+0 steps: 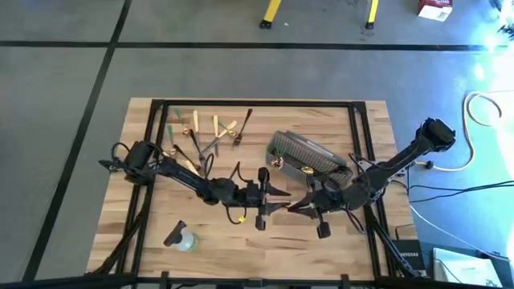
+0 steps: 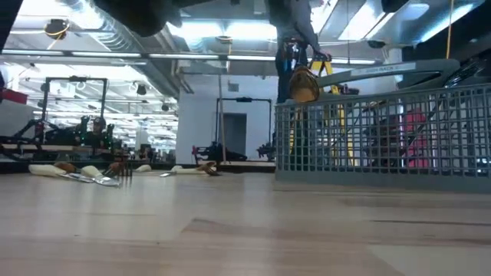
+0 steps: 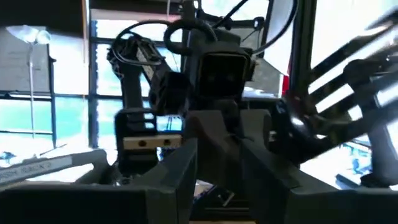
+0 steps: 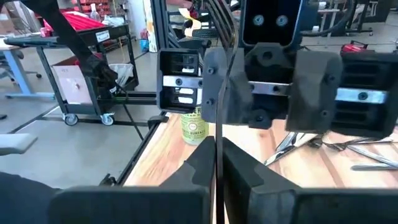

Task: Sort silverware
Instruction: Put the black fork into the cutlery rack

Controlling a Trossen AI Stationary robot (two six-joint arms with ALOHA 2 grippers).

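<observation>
Silverware [image 1: 205, 132] lies mostly scattered on the table [image 1: 241, 237], well behind the left gripper [image 1: 273, 195] toward its own arm's base: tan, black and green pieces, unsorted. Both grippers meet above mid-table, facing each other. The right gripper [image 4: 217, 163] pinches a thin dark utensil [image 4: 216, 93] between nearly closed fingers, the piece rising past the opposing left gripper, whose finger spread cannot be judged. Beside the right gripper stands the wire-mesh basket [image 1: 309, 152], with at least one gold-toned piece at its near corner. By this evidence sorting has barely begun; most pieces remain to be moved.
</observation>
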